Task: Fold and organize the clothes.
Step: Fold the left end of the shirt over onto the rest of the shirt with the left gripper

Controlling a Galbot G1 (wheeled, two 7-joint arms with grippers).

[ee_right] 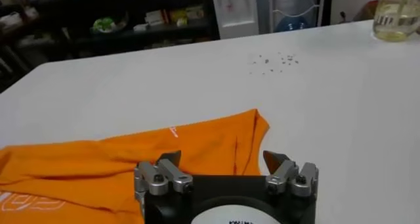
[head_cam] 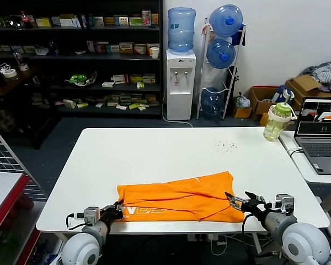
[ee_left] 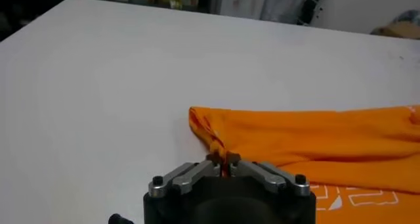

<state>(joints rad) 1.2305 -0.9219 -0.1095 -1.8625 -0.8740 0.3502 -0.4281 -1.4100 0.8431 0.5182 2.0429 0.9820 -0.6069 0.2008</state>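
The bright orange T-shirt (head_cam: 179,196) lies folded in a long strip near the front edge of the white table (head_cam: 154,149), with white lettering (head_cam: 140,211) showing at its left end. My left gripper (head_cam: 117,210) is shut on the shirt's left edge; in the left wrist view (ee_left: 224,158) the cloth (ee_left: 308,140) is pinched between the fingertips. My right gripper (head_cam: 238,201) is open over the shirt's right front edge; in the right wrist view (ee_right: 223,157) the cloth (ee_right: 164,153) lies between and beyond the spread fingers.
A green-lidded bottle (head_cam: 278,121) stands at the table's far right corner. A laptop (head_cam: 321,135) sits on a side table to the right. Small dark crumbs (head_cam: 227,146) dot the table. Shelves, a water dispenser (head_cam: 180,83) and boxes stand behind.
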